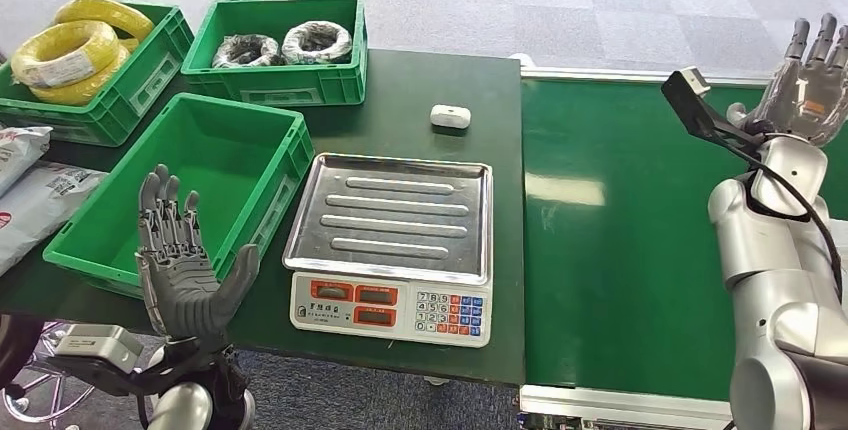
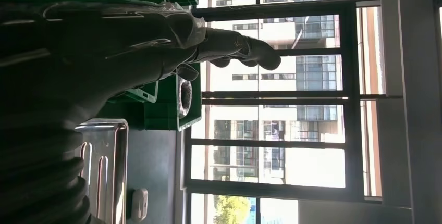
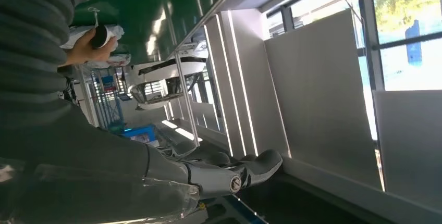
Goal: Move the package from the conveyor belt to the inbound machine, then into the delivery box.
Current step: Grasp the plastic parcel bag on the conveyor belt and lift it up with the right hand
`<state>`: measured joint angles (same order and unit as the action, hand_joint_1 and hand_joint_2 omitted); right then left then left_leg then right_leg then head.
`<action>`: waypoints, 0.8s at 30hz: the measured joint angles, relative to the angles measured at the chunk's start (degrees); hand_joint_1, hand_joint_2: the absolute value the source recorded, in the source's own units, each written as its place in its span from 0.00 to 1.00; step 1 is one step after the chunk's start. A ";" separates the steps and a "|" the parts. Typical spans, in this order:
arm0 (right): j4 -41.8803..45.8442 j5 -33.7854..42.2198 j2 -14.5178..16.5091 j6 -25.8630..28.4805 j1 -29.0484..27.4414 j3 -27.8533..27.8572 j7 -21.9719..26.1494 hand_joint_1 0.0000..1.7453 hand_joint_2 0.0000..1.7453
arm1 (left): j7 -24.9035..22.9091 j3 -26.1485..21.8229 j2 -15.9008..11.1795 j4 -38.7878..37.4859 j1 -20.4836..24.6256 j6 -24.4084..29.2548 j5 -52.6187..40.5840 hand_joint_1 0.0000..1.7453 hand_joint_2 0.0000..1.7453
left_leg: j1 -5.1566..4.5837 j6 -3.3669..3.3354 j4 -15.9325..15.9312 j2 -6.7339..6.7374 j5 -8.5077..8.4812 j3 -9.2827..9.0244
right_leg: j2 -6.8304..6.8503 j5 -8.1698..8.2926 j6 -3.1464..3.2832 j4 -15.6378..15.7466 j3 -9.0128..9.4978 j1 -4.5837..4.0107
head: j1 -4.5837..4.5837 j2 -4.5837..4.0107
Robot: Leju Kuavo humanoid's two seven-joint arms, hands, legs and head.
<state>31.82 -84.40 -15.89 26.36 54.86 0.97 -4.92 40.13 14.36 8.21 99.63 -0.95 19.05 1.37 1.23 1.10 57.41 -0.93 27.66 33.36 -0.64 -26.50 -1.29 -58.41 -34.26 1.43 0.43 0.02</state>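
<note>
Fingers point(image 1: 165, 212) of the left hand point(image 1: 183, 275) stood straight up and apart, palm facing forward, holding nothing; the hand hovered at the near edge of the dark green table point(image 1: 400, 100), just in front of the empty green crate point(image 1: 270, 155). In the left wrist view the fingers point(image 2: 245, 49) stuck out free against bright windows. The right hand point(image 1: 808, 85) was raised over the far right side of the green conveyor belt point(image 1: 620, 240), its fingers point(image 1: 818, 42) spread wide and empty. In the right wrist view a person's hand point(image 3: 86, 49) gripped a white package point(image 3: 96, 41) with a dark end, at the far stretch of the belt, well away from the robot's hand.

Between the two arms sat the weighing scale point(image 1: 392, 245), its steel tray bare, keypad facing the robot. A small white device point(image 1: 450, 116) lay on the table beyond the scale. Behind the empty crate stood a second green crate point(image 1: 280, 80) holding two wrapped dark coils point(image 1: 317, 42), and to its left a third crate point(image 1: 130, 100) with yellow cable coils point(image 1: 65, 55). White mailer bags point(image 1: 35, 200) lay at the table's left edge, beside the empty crate.
</note>
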 joint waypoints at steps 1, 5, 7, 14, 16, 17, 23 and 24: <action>-1.92 -0.38 -0.81 -1.52 0.64 0.18 -0.45 0.00 1.00 | 0.00 -0.26 0.10 0.01 -0.04 -0.02 0.11 0.00 1.00 | 0.00 0.00 0.00 -0.03 0.00 0.00 | 0.02 0.00 0.00 0.00 0.01 0.00 | -0.01 0.00; -7.30 -1.66 -3.19 -5.35 1.77 0.36 -2.03 0.00 1.00 | 0.00 -1.16 0.27 0.10 -0.25 -0.10 0.30 0.00 1.00 | 0.01 0.00 -0.01 -0.03 -0.01 0.02 | 0.03 -0.01 -0.01 -0.01 0.02 -0.01 | -0.01 0.00; -8.86 -1.79 -3.88 -5.71 1.89 0.36 -2.22 0.00 1.00 | 0.00 -1.28 0.34 0.15 -0.26 -0.17 0.33 0.00 1.00 | 0.01 0.00 -0.01 0.01 -0.01 0.01 | 0.00 0.00 -0.01 -0.01 0.01 -0.01 | -0.01 0.00; -12.66 -2.46 -5.07 -9.40 1.01 -0.63 -5.90 0.00 1.00 | 0.00 -1.97 0.49 0.44 -1.18 -1.26 0.44 0.00 1.00 | 0.01 0.00 -0.01 -0.01 0.00 0.01 | 0.00 -0.01 -0.01 0.00 0.01 -0.01 | -0.01 0.00; -13.40 -2.48 -5.25 -9.92 0.28 -1.20 -6.07 0.00 1.00 | 0.00 -2.12 0.49 0.48 -1.39 -1.52 0.44 0.00 1.00 | 0.01 0.00 -0.01 0.00 0.00 0.01 | 0.00 -0.01 -0.01 0.00 0.00 -0.01 | 0.00 0.00; -13.70 -2.48 -5.30 -10.18 -0.03 -1.46 -5.98 0.00 1.00 | 0.00 -2.15 0.49 0.49 -1.44 -1.61 0.44 0.00 1.00 | 0.01 0.00 -0.02 0.00 0.00 0.01 | 0.00 -0.01 -0.01 0.00 0.00 -0.01 | -0.01 0.00; -15.06 -0.91 -5.16 -15.74 -2.26 -2.21 2.17 0.00 1.00 | 0.00 -2.68 0.51 0.50 -1.50 -2.66 0.32 0.00 1.00 | 0.01 0.00 -0.02 0.00 -0.01 0.00 | 0.00 -0.01 -0.01 -0.01 0.01 -0.01 | -0.01 0.00; -15.21 -0.20 -5.06 -16.86 -2.73 -2.15 3.60 0.00 1.00 | 0.00 -2.87 0.51 0.50 -1.49 -2.87 0.27 0.00 1.00 | 0.01 0.00 -0.02 0.00 -0.01 0.00 | 0.00 -0.01 -0.01 -0.01 0.01 -0.01 | -0.01 0.00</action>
<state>16.61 -84.59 -20.95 9.50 52.13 -1.19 -1.31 40.13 11.49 8.72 100.13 -2.44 16.18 1.64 1.24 1.10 57.38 -0.93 27.65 33.36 -0.63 -26.50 -1.30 -58.42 -34.25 1.42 0.42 0.02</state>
